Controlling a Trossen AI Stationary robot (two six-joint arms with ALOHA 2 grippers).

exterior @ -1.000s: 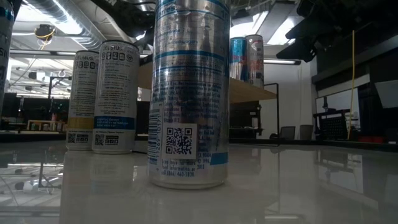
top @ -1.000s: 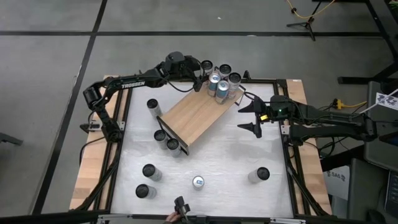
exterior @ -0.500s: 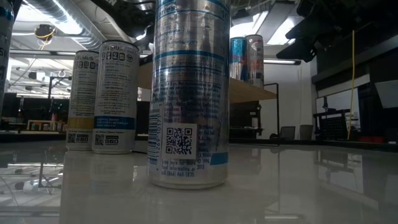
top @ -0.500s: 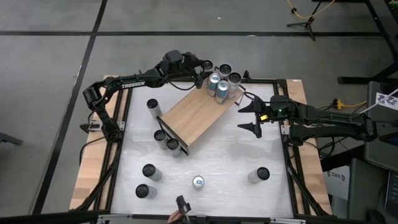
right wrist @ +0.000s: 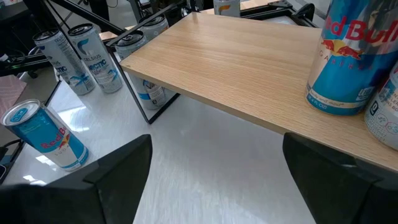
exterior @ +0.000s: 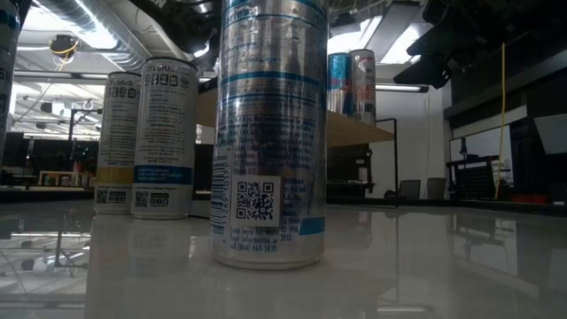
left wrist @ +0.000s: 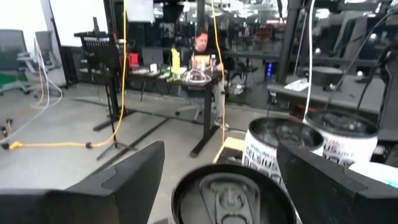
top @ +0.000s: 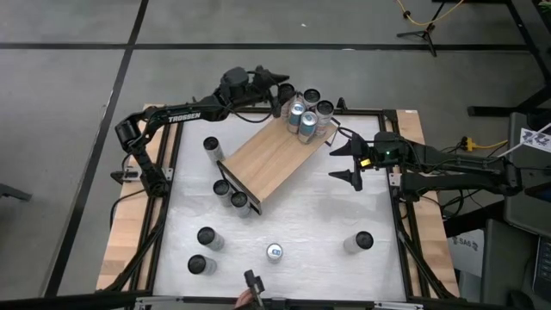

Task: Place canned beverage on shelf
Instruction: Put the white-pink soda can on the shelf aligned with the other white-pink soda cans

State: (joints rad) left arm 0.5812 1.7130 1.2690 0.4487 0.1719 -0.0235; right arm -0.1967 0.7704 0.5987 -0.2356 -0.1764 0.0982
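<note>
A person [left wrist: 200,43] sits at a cluttered desk [left wrist: 180,73] beyond yellow cables [left wrist: 122,81].

We see the shelf [top: 274,161] lying diagonally across the desk [top: 306,232], its near-left length bare while a cluster of cans [top: 308,116] crowds its far-right end. Two cans [top: 231,194] stand against its near-left end. Open desk lies between the shelf and the near cans [top: 275,252].
</note>
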